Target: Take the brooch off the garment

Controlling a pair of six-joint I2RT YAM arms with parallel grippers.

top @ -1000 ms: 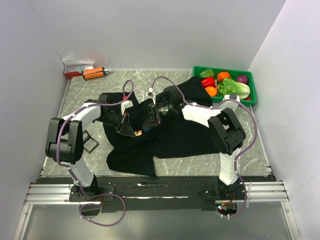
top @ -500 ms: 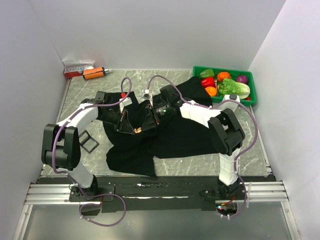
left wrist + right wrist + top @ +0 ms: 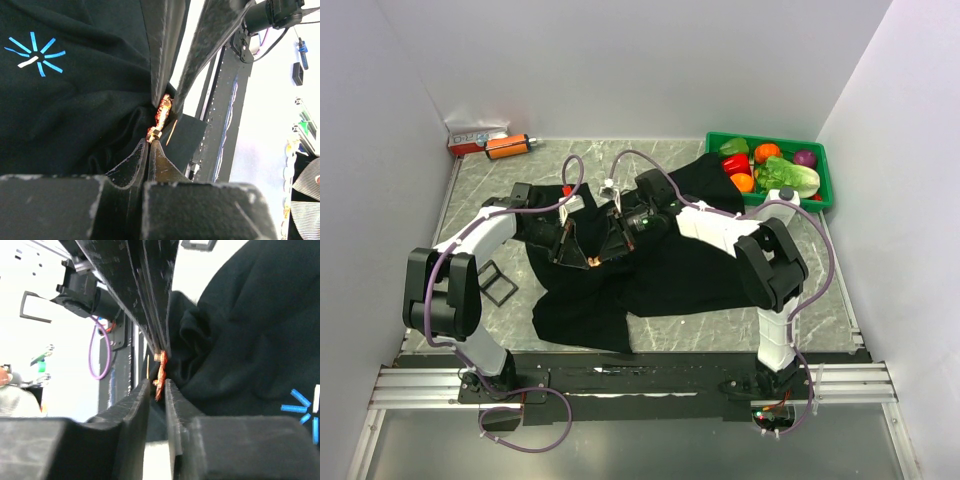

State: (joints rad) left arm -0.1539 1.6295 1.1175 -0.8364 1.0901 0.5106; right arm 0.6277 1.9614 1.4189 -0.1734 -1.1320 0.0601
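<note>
Clearance is tight at the centre. Both arms meet over the garment, with left pincer and right pincer tip to tip above its near-left part. Bare tabletop, grey marbled stone, shows off the garment's left edge and along its near edge; white walls box in three sides. Just off the garment's far-right corner sits a green crate of bright produce shapes. An orange cylinder lies well off its far-left corner.

Garment: black, soft, matte, rumpled into folds, with a blue starburst mark printed on it. Brooch: tiny, orange-tan, irregular, glinting — it shows between the pincers' tips, apart from the starburst.

Left pincer is fully closed, tips touching one end of the brooch — can't tell whether it nips cloth or pin. Right pincer is narrowed to a slit, the brooch's other end wedged between its fingertips.
</note>
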